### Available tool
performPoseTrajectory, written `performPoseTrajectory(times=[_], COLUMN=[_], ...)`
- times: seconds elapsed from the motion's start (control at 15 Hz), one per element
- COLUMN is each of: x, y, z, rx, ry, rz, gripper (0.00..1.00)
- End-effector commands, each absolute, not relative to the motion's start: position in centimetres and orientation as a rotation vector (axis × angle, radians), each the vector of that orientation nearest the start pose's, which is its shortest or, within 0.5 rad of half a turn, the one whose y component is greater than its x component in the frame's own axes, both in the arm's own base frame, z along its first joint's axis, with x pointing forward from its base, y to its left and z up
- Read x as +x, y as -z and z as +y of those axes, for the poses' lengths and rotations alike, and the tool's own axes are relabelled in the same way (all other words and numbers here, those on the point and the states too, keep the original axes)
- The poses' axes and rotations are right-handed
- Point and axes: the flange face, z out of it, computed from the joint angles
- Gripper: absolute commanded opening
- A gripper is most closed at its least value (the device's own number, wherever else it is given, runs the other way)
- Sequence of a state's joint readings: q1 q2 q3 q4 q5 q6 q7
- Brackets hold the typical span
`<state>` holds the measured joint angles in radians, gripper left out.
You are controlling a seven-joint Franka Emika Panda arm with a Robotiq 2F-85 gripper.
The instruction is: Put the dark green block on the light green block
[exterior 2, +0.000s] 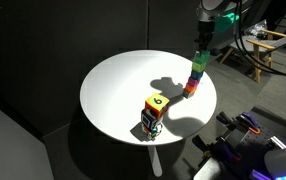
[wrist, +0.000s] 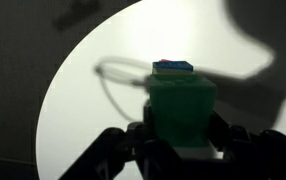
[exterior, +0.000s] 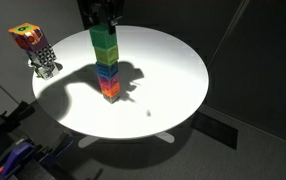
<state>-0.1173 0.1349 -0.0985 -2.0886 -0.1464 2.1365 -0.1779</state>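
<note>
Dark walls and floor surrounded a round white table [exterior: 173, 70], which was brightly lit. Near its right edge in an exterior view rose a single column of small cubes. The dark green block [exterior: 104, 35] was the topmost piece and sat squarely over the light green block [exterior: 104, 48]. The two looked to be touching, though no picture was sharp enough to rule out a thin gap. Beneath them came a blue cube [exterior: 105, 62], then further coloured ones down to an orange-red cube [exterior: 110, 92] and a small grey piece on the tabletop.

The gripper [exterior: 103, 25] came straight down onto the column from above. In the wrist view its two dark fingers [wrist: 143, 140] flanked the dark green block [wrist: 181, 108] and pressed against its opposite sides, pinching it. A sliver of blue showed just beyond the block's top edge.

Well apart from the column, by the table's rim, a multicoloured cube [exterior: 25, 38] rested on a stack of black-and-white patterned cubes. Both exterior views showed this pair, and in one of them the column [exterior 2: 195, 78] stood near the table's edge under the gripper [exterior 2: 203, 48].
</note>
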Motion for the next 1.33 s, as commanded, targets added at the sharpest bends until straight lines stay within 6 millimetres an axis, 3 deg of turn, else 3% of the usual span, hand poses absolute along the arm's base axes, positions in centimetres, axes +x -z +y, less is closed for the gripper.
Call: performPoseTrajectory(times=[0.0,0.27,1.27], x=[54.7,54.7,54.7], y=[-35.9,-35.9,-38.8], z=[-12.3,-12.3,-11.7], rx=[-3.278,-3.278,-3.259], ry=[-0.211,-0.214,-0.102], rz=[-0.065,-0.065,-0.084], gripper=[0.70,0.99,1.00])
